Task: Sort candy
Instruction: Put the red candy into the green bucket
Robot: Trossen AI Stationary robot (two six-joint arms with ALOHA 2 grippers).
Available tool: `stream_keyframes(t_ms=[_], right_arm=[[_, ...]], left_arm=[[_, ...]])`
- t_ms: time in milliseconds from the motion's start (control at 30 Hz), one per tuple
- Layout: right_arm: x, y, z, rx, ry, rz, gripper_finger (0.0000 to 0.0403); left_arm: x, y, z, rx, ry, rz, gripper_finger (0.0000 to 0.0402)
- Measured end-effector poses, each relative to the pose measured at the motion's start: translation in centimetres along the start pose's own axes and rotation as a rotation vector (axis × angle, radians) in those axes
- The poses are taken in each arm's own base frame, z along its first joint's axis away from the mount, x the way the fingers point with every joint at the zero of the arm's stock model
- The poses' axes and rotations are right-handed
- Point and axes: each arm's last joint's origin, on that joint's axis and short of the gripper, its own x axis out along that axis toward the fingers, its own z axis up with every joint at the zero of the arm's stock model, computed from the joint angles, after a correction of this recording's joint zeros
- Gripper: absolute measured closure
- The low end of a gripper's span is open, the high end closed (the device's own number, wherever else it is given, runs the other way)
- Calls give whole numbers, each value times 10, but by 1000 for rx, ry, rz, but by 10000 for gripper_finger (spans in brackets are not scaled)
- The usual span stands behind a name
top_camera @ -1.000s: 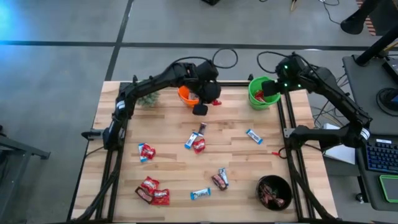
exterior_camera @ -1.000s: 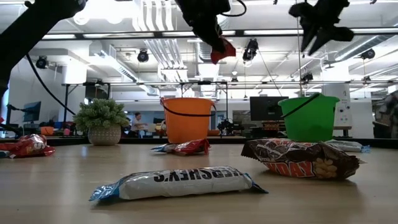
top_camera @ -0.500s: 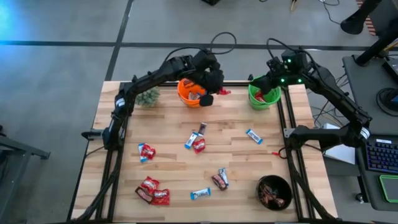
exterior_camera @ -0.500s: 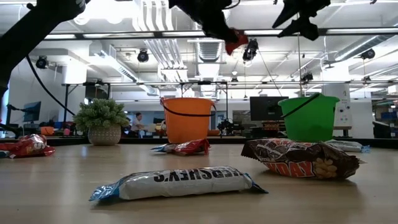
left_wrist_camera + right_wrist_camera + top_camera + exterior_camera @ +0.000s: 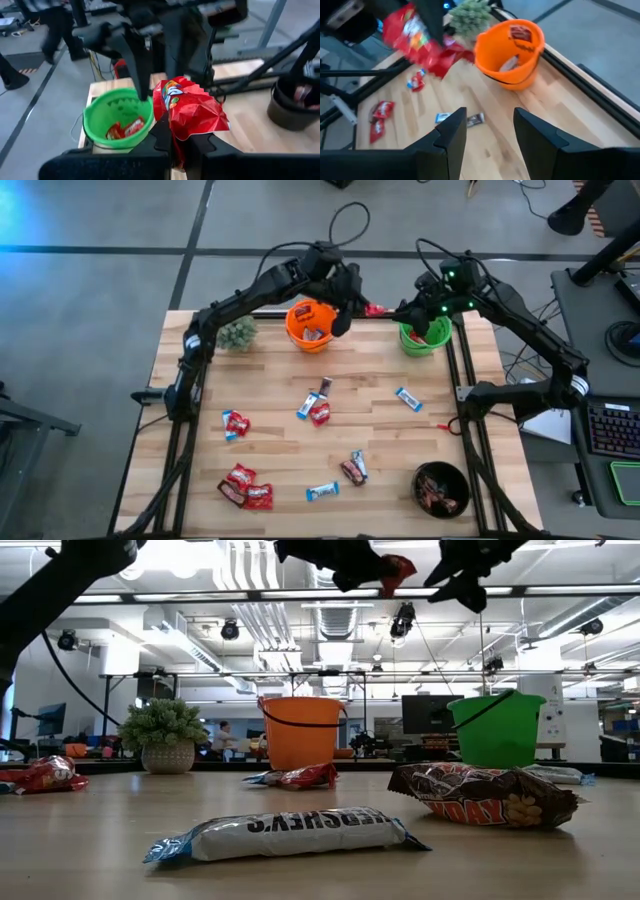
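High over the table's far edge, between the orange bucket (image 5: 309,326) and the green bucket (image 5: 424,335), the left gripper (image 5: 362,305) is clamped on a crumpled red packet (image 5: 192,107), and the right gripper (image 5: 403,309) faces it just beside, its jaws spread and holding nothing. More candy (image 5: 318,408) lies scattered across the table (image 5: 270,445) from the middle toward the near edge, with some in both buckets and in a dark bowl (image 5: 441,488) at the near right corner.

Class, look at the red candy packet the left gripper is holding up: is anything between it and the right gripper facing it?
Nothing visible. The left gripper holds the red packet in the air between the orange bucket and the green bucket; the open right gripper faces it across open space.
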Motion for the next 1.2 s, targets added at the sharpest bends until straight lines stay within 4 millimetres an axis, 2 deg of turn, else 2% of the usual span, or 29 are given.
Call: stream_keyframes(t_ms=[267,567,767,967,1200], right_arm=[[3,11,10,-124,-91,63,229],[2,17,23,-186,-213,85,223],[2,18,23,-168,-216,95,223],[6,27,22,-186,-208,128,223],[7,31,22,-193,-208,146,223]], left_arm=[[-11,16,6,-88,-142,-113,401],[-13,18,7,-107,-171,-164,401],[-13,18,7,-109,-170,-163,401],[-13,19,6,-98,-173,-174,401],[-7,28,-3,-132,-162,-178,401]])
